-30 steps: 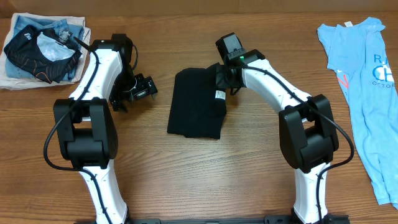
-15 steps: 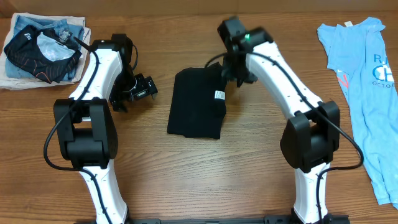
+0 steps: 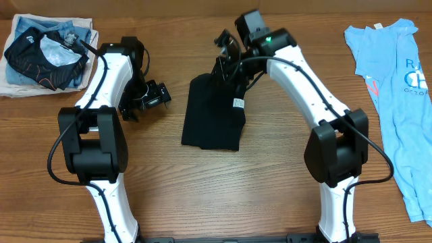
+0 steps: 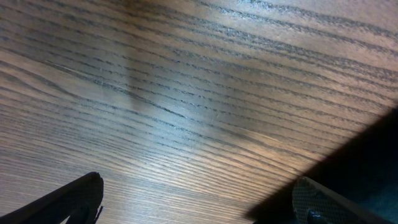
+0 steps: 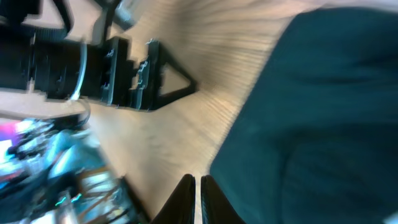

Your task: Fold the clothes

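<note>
One black T-shirt [image 3: 212, 115] lying folded mid-table. Left gripper [image 4: 199, 202] gaping wide, holding nothing. Right gripper [image 5: 196, 182] pinching closed; can't tell if gripping fabric.

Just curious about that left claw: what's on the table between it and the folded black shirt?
Nothing. In the overhead view, only bare wood table separates the open left gripper from the black T-shirt.

Plain black T-shirt [image 3: 210, 116] on brown wood-grain table [image 3: 270, 192].
</note>
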